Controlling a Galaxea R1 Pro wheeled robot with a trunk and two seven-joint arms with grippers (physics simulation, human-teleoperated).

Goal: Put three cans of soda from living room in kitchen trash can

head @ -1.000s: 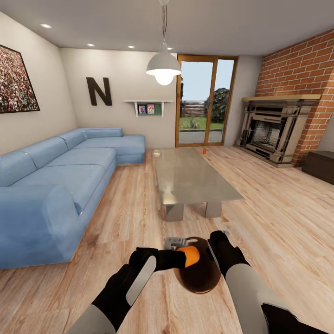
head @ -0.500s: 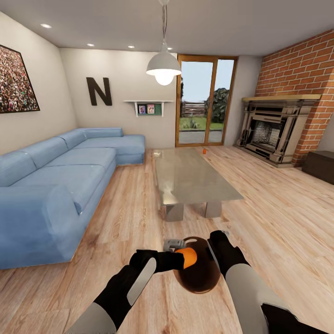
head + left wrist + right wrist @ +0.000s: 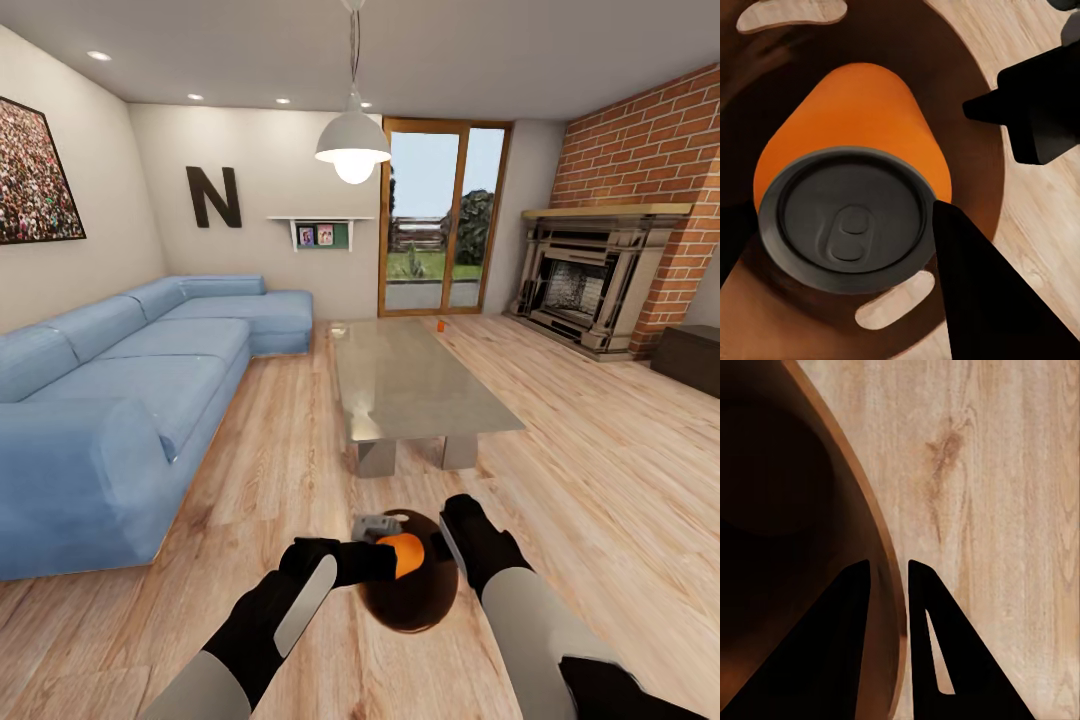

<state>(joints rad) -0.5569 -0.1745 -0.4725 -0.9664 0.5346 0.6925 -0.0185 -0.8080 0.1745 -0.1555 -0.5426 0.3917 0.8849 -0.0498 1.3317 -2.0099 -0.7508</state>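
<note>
The left gripper [image 3: 400, 553] is clamped on an orange can [image 3: 851, 142], held over the mouth of the bin [image 3: 405, 605], whose brown interior lies below it. The right gripper [image 3: 886, 577] is open around the bin's rim, one finger inside the wall and one outside, above the wood floor [image 3: 600, 440]. Another can [image 3: 440, 325] stands at the far end of the glass table [image 3: 410, 385], right of the blue sofa [image 3: 130, 380]
</note>
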